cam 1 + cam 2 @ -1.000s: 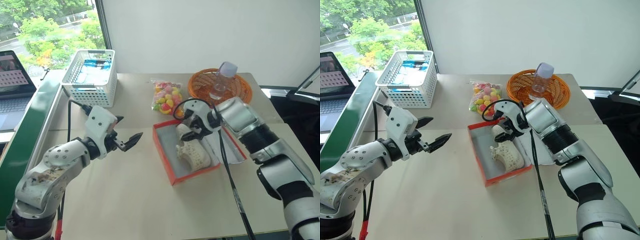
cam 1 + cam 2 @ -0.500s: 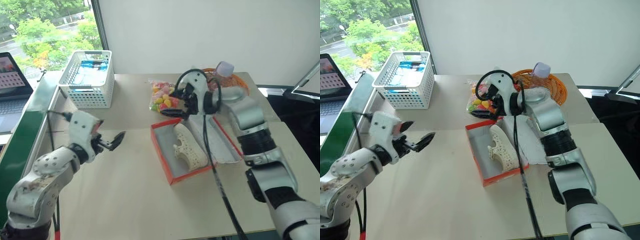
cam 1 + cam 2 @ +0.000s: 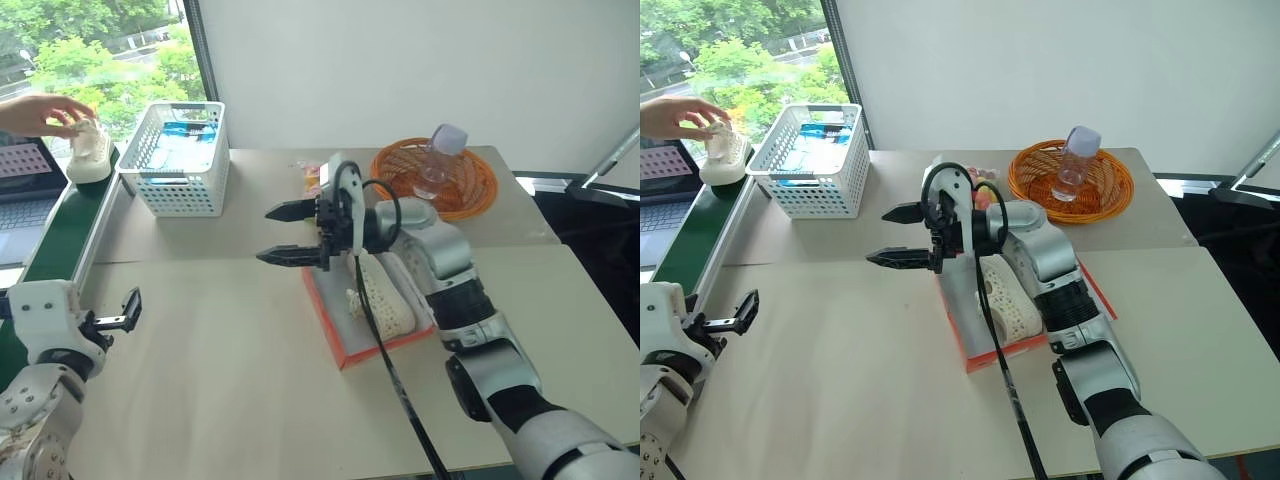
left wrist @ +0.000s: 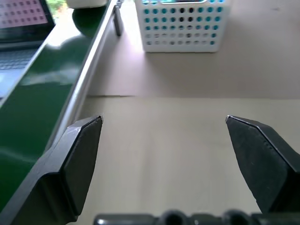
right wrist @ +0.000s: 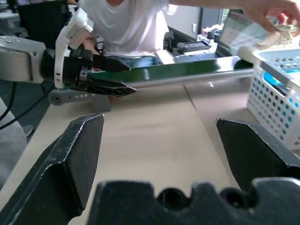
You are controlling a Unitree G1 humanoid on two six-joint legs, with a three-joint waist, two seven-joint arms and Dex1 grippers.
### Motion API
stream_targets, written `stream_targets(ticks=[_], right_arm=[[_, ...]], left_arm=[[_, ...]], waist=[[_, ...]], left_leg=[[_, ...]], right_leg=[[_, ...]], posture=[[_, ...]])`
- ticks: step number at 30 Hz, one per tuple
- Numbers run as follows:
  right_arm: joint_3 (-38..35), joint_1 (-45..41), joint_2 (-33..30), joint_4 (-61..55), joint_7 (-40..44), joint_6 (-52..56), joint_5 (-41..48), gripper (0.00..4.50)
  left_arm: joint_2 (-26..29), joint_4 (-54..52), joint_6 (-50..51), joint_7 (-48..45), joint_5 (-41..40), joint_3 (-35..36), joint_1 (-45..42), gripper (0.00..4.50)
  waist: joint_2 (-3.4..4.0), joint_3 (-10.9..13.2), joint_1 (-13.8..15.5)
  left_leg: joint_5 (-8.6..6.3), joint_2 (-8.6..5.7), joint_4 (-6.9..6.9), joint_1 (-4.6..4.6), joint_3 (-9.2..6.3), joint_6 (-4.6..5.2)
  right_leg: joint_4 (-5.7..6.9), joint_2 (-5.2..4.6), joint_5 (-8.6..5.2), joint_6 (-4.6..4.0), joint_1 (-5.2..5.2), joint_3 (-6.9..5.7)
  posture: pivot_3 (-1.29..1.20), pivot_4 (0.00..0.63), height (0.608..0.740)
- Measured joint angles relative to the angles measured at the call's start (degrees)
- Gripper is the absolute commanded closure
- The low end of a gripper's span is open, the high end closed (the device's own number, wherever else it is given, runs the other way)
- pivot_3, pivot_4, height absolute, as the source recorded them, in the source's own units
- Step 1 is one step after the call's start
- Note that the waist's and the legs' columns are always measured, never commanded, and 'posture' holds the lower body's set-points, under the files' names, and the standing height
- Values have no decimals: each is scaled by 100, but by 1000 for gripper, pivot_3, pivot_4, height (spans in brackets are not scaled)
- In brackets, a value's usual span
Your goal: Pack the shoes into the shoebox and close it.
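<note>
The beige table [image 3: 220, 400] carries everything, and along its left edge runs a green conveyor strip [image 3: 60, 235]. At the far left stands a white lattice basket [image 3: 180, 160], at the far right a round orange woven basket [image 3: 435, 180] with a clear bottle [image 3: 440, 160] in it. Mid-table lies the shoebox [image 3: 345, 350], red-orange, its lid open to the right. One cream shoe [image 3: 385, 300] lies inside it, along its length. The second shoe [image 3: 88, 155] is at the far left, over the strip's far end, held by a person's hand [image 3: 45, 112].

The right gripper [image 3: 285, 233] hangs above the box's far-left corner, pointing left, its fingers spread wide and empty. The left gripper [image 3: 118, 310] sits low at the near left by the strip, fingers also wide apart, holding nothing.

What could go wrong, as I judge it: the second shoe is well apart from both grippers, far and to the left of the left one, and a hand is on it. A reach made now could meet that hand, or nudge the white basket just beside. The shoe looks soft, so a pinch on its edge might let it fold and slip. The packed shoe takes much of the box, and a badly placed second shoe could keep the lid from closing.
</note>
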Motion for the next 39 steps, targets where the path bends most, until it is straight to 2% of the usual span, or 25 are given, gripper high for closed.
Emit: stream_targets(ticks=[6, 13, 22, 29, 36, 39], right_arm=[[259, 2, 273, 593, 17, -820, -391, 32], [321, 63, 209, 672, 66, -973, -577, 32], [324, 258, 219, 359, 69, -846, -571, 32], [322, 307, 149, 98, -56, -617, -576, 32], [323, 481, 3, -147, -103, -375, -573, 32], [328, 505, -78, -251, -85, -322, -573, 32]], left_arm=[[-262, 191, -462, 169, 252, 121, 130, 0], [-290, 928, -1022, 85, 290, 318, 115, 0], [649, 2128, -1361, -232, 419, 596, -281, 0], [1706, 3639, -1462, -640, 413, 718, -1158, 0], [2238, 4982, -2006, -1354, 446, 692, -1427, 0], [2276, 5293, -2214, -1505, 490, 640, -1449, 0]], waist=[[-13, -9, 21], [-16, -11, -11], [-18, -13, 4], [-22, -15, 1], [-22, -15, -30], [-22, -15, -26]], left_leg=[[0, -1, 0, 0, 1, -1], [-1, 4, -1, 0, 3, -1], [-1, 8, -2, 1, 4, -3], [-2, 12, -6, 0, 10, -7], [-2, 20, -11, 0, 14, -13], [-3, 19, -11, 0, 16, -13]], right_leg=[[-2, -3, 0, -1, 1, -3], [0, -1, -3, -6, -2, -4], [2, -2, -4, -11, -4, -14], [1, -5, -4, -15, -10, -21], [3, -3, -4, -24, -17, -25], [3, -5, -4, -24, -17, -25]], posture=[[0, 150, 740], [0, 150, 740], [0, 150, 740], [0, 150, 740], [0, 150, 740], [0, 150, 740]])
